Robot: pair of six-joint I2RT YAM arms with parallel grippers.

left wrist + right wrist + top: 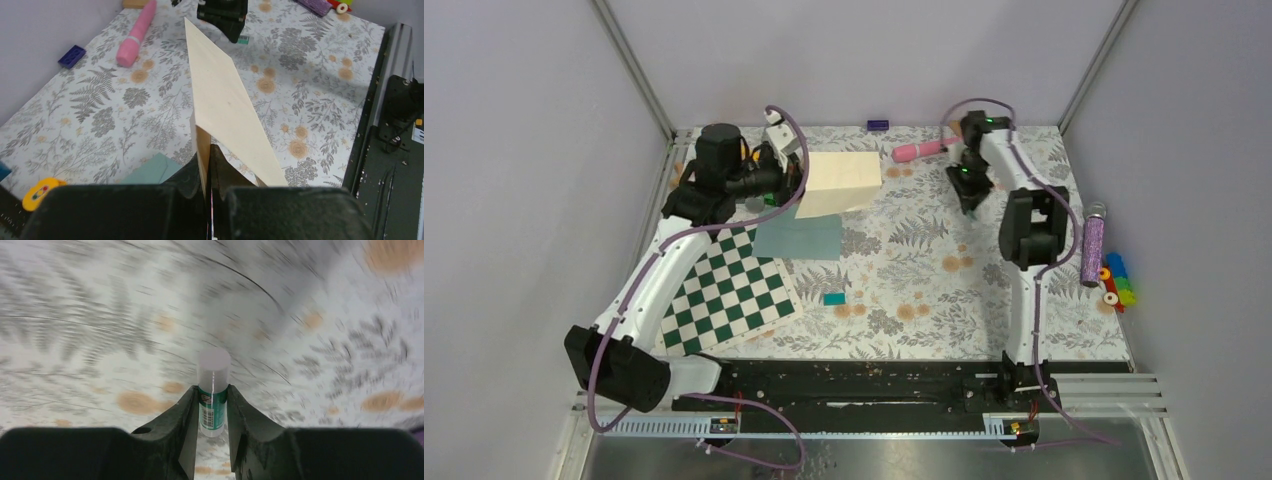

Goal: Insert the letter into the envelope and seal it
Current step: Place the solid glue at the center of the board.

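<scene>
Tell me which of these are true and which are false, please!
1. The left gripper is pinching the letter. True.
2. The letter is already inside the envelope. False: the letter is held up in the air, and the envelope lies flat on the table.
3. The right gripper holds a glue stick. True.
4. The pink tube is in a gripper. False: it lies on the table at the far side, and nothing holds it.

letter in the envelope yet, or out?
Out. The left hand pinches the letter by its edge, raised over the envelope, which lies flat on the table.
</scene>
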